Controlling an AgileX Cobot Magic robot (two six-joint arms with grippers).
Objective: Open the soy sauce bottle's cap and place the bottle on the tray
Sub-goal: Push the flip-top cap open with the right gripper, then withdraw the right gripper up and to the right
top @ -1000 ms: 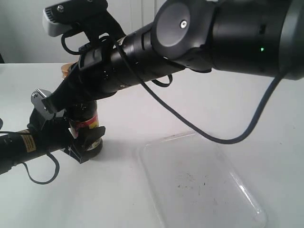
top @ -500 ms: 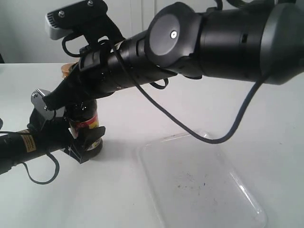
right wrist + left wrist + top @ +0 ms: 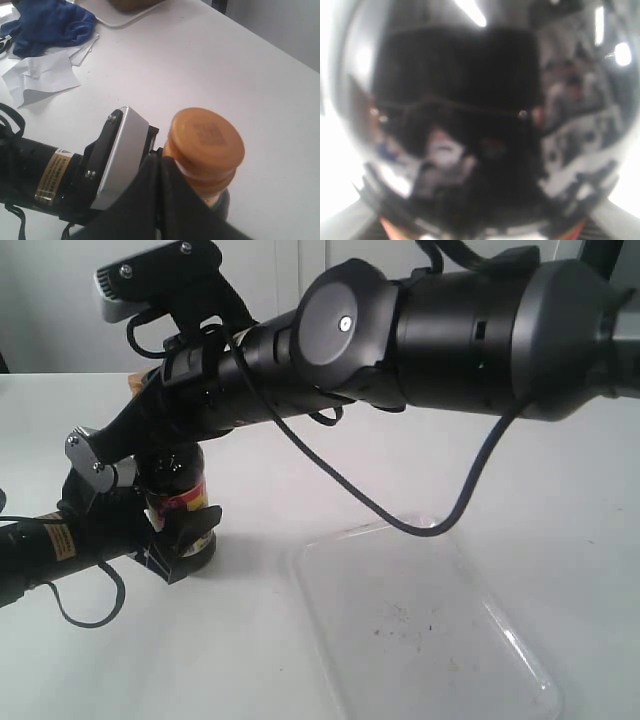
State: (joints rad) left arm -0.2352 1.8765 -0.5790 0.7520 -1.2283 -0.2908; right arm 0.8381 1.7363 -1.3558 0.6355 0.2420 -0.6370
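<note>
The soy sauce bottle (image 3: 180,485) stands upright, cap (image 3: 205,135) on top — left gripper (image 3: 180,535) clamps its body; right gripper (image 3: 165,192) unclear.

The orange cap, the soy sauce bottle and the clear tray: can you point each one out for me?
cap (image 3: 207,131), right wrist view, on its flat round top.
soy sauce bottle (image 3: 178,499), exterior view, on its red label.
tray (image 3: 400,585), exterior view, on its bare floor.

You're getting the soy sauce bottle (image 3: 465,130) blurring across the left wrist view, and the right arm (image 3: 400,350) is hiding the cap (image 3: 206,137) (exterior view only).
</note>
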